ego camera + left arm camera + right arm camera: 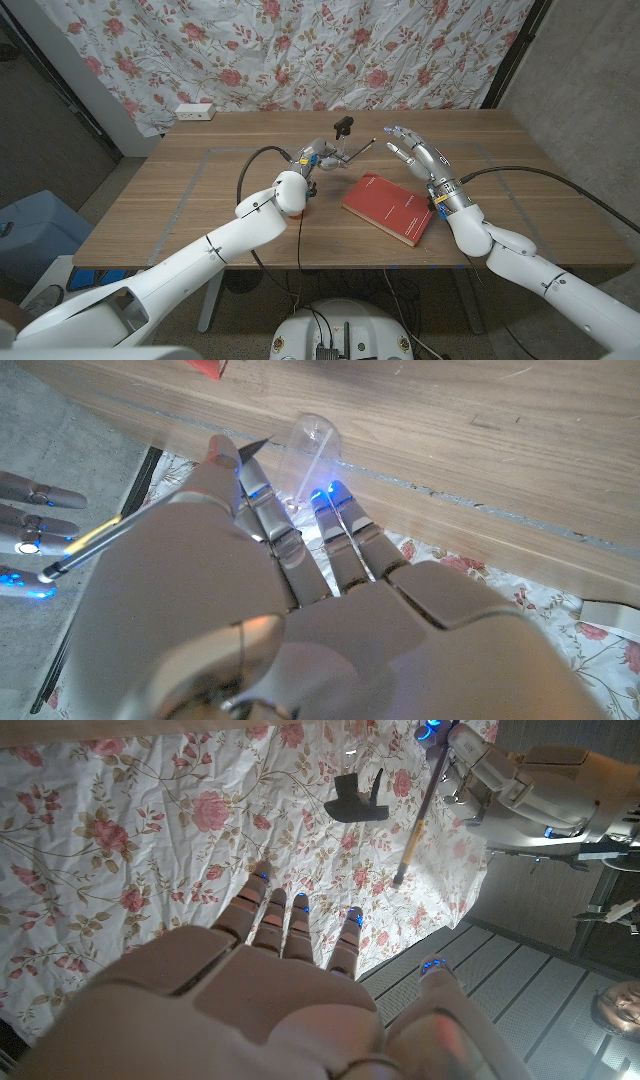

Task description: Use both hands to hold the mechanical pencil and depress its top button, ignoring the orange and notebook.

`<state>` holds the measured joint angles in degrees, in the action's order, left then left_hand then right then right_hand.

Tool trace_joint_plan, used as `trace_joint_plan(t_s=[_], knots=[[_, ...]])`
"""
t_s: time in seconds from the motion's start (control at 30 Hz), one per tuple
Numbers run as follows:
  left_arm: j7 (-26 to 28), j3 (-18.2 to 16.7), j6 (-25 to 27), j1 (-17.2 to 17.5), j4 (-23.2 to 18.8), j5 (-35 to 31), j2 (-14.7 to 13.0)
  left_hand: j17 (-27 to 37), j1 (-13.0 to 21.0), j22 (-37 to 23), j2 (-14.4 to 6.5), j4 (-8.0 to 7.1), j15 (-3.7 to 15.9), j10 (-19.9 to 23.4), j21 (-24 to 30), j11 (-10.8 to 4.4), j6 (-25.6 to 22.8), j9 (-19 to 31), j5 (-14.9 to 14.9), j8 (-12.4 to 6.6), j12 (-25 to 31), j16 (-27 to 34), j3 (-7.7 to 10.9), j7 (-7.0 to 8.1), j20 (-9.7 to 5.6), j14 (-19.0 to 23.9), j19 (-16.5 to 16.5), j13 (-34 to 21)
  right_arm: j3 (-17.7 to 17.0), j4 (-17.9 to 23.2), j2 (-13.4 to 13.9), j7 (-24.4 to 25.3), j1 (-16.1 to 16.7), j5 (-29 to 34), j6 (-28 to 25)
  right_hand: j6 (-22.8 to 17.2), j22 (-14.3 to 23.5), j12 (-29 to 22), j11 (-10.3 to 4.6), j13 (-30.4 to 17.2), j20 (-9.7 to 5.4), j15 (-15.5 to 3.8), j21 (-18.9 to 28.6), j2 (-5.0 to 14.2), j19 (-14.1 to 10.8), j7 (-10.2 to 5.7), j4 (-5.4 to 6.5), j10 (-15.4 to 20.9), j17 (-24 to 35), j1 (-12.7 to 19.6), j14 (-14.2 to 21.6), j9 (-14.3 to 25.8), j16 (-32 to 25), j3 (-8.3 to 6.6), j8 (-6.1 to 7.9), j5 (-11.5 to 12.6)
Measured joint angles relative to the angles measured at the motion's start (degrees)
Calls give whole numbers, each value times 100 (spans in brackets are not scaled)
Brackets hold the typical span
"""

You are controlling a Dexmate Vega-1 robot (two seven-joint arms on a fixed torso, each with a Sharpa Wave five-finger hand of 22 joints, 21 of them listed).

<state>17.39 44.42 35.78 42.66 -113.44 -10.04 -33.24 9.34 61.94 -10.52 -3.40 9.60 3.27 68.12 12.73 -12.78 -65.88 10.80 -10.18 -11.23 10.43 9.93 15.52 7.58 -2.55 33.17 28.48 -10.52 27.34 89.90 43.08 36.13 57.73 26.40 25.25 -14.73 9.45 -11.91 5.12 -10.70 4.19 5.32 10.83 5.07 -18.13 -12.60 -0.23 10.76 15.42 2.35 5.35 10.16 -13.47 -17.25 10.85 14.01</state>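
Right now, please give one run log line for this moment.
left robot hand: holds mechanical pencil | right robot hand: open, apart from pencil | button: not yet pressed

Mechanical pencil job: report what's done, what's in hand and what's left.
Done: the left hand holds the mechanical pencil lifted off the table, its free end pointing toward the right hand. In hand: the right hand, fingers spread, is beside that end but apart from it. Left: gripping with the right hand and pressing the button.
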Motion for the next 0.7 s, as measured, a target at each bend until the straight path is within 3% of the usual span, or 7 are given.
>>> trace_joint_plan(t_s=[0.7], knots=[[-467, 154, 134, -222, -178, -421, -335, 1, -20, 0, -17, 1, 0, -32, 0, -30, 30, -1, -23, 18, -7, 0, -1, 30, -21, 0, -21, -1, -310, 110, -115, -207, 176, -583, -28, -87, 0, 0, 30, 0, -19, 31, 0, 0, -18, 24, 0, 92, 1, 0, 30, -1, 0, 0, 0, 0]])
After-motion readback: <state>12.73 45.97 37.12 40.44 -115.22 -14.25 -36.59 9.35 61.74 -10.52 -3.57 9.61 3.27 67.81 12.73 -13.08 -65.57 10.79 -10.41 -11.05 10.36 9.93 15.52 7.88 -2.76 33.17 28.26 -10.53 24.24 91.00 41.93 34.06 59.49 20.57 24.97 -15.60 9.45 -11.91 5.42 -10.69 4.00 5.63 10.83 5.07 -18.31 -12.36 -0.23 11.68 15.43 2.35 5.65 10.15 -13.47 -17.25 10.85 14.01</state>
